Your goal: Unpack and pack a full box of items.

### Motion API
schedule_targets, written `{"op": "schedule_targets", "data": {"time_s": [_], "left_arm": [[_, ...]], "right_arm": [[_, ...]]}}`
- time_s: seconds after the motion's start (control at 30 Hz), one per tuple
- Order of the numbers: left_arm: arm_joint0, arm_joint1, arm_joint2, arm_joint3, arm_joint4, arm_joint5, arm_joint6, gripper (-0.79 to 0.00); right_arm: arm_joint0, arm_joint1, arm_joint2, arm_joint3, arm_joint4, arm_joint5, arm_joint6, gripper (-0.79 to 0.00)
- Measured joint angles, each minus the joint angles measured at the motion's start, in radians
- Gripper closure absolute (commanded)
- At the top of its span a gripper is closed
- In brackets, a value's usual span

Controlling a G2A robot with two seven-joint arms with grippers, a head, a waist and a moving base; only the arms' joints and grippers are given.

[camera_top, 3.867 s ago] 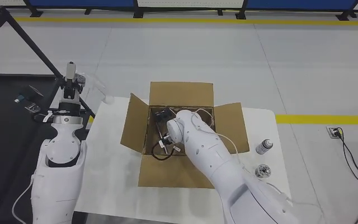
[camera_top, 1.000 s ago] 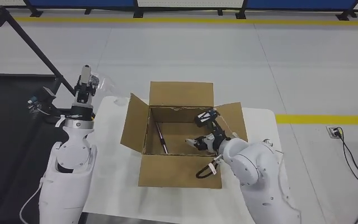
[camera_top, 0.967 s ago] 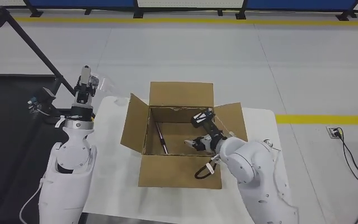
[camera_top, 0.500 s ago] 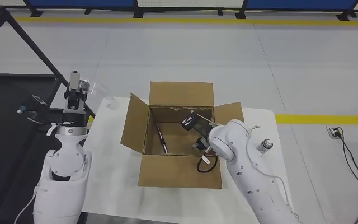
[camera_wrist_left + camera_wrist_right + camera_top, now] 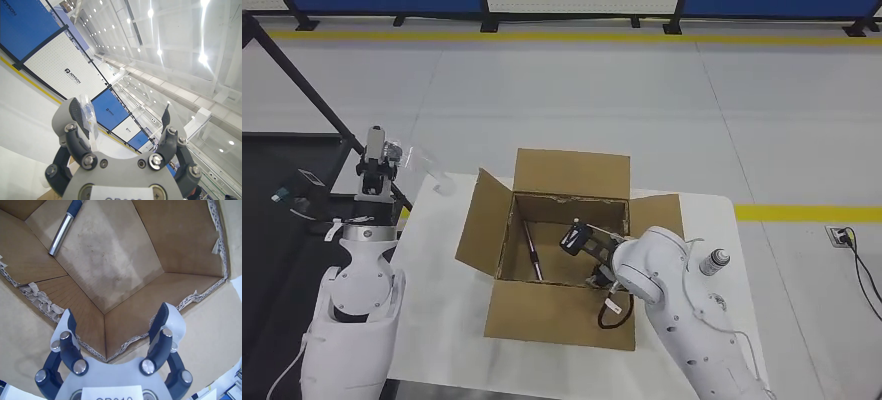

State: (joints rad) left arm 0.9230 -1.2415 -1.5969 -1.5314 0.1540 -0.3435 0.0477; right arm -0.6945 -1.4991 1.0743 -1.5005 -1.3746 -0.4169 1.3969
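While the left gripper (image 5: 121, 106) points upward, fingers spread, a clear packet (image 5: 88, 115) clings to one pad (image 5: 76, 113) — it could fall outside the box (image 5: 572, 170). The right gripper (image 5: 115, 310), spread and empty inside, may snag cardboard reaching the metal rod (image 5: 60, 236) on its floor.

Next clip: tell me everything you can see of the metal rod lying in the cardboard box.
The metal rod is a slim, straight cylinder: a polished silver barrel, a narrower collar, then a dark blue matte section cut off at the edge of the right wrist view. It lies flat on the floor of the cardboard box, close along one side wall. The right gripper, open, hangs above the box and does not touch it.
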Motion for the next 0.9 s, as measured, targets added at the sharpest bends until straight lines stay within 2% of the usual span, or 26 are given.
{"op": "schedule_targets", "data": {"time_s": [0.17,0.3,0.5,0.63,0.83,0.9], "left_arm": [[0.002,0.000,-0.004,0.004,-0.002,-0.003,0.001,-0.785],[0.004,0.000,-0.005,0.006,-0.005,-0.003,0.001,-0.785],[0.013,0.001,-0.022,0.004,-0.012,-0.007,0.002,-0.785],[0.031,0.002,-0.036,-0.005,-0.016,-0.007,0.010,-0.785],[0.039,0.001,-0.038,-0.007,-0.023,-0.004,0.013,-0.785],[0.033,0.000,-0.032,-0.006,-0.026,-0.004,0.008,-0.785]], "right_arm": [[0.035,-0.011,-0.003,0.023,0.057,0.102,-0.032,-0.785],[0.128,-0.043,-0.080,0.161,0.101,0.206,-0.062,-0.785],[0.312,-0.131,-0.241,0.488,0.200,0.369,-0.176,-0.785],[0.406,-0.209,-0.333,0.727,0.284,0.448,-0.281,-0.785],[0.471,-0.310,-0.395,0.970,0.393,0.501,-0.472,-0.785],[0.479,-0.318,-0.398,1.007,0.400,0.500,-0.496,-0.785]]}}
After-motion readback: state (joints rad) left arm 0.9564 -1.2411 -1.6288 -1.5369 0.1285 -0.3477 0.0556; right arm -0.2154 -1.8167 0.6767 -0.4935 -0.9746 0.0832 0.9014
